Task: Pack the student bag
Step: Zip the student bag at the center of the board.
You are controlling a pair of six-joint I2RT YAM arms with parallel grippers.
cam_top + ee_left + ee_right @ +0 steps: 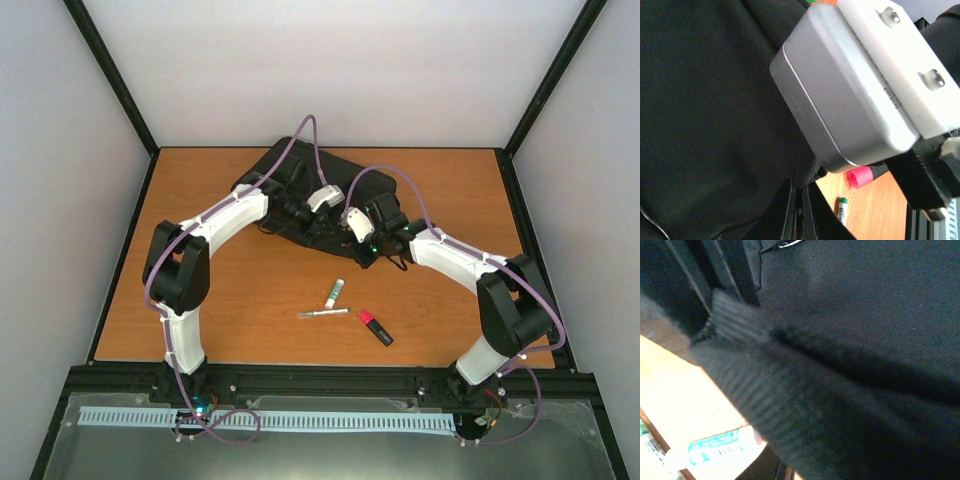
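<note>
The near edge of the worktop (250, 330) carries both arm bases. Just beyond them, right of centre, three loose items lie close together on the bare wood:

- a highlighter (376, 327) with a pink cap and black body, nearest;
- a thin silver pen (322, 313), to its left;
- a small white glue stick (334, 292) with a green label, just behind the pen.

The student bag (300, 170) lies flat at the far centre of the worktop, apart from the three items. No view shows its interior, so its contents cannot be told.

The left arm (185, 270) rises from the near-left base, folds at the elbow, and reaches right and far onto the bag's near side. The left gripper (330, 212) sits over the black fabric with its jaws together; whether any fabric is caught between them cannot be told. In the left wrist view, bag fabric fills the left side and a zipper line runs along the lower middle. The silver and white camera housing (850, 100) of the other wrist stands just beside it.

The right arm (500, 310) mirrors this pose from the near-right base. The right gripper (350, 238) is at the bag's near-right part, just beside the left one. The right wrist view shows mostly blurred black fabric and a grey ribbed strap (735, 320). Whether these jaws are apart or together cannot be told.
</note>
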